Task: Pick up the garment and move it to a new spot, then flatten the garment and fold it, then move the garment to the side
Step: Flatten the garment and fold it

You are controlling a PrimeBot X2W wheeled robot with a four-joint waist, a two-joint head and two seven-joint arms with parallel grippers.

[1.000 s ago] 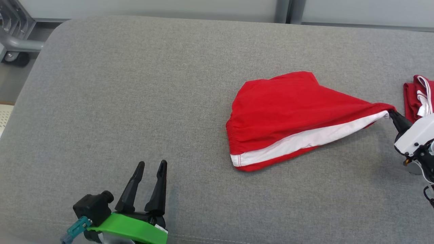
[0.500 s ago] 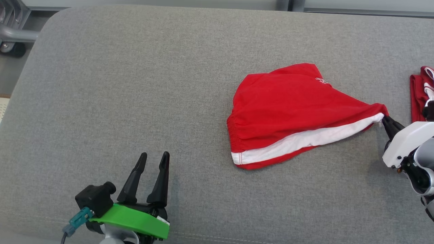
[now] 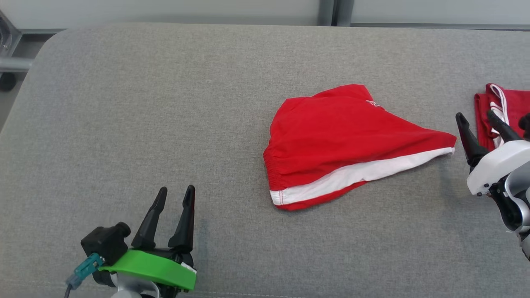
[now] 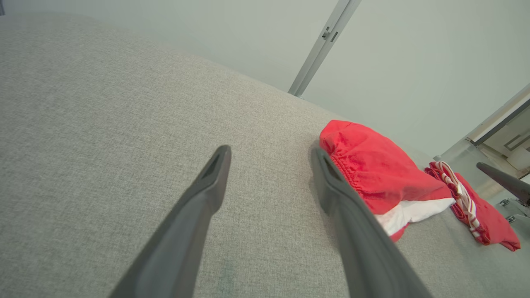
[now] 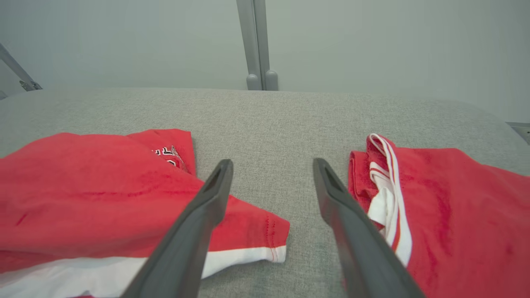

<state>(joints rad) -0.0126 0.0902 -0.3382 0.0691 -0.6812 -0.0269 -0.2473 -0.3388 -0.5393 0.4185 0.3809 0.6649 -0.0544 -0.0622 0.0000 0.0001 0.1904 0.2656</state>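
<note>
Now that the right gripper [image 3: 476,118] has let go, it stands spread wide just beside the red shorts [image 3: 343,140], which lie free; flattening likely comes next.

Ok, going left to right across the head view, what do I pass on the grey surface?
left end effector → red shorts with the white stripe → second red garment at the right edge
</note>
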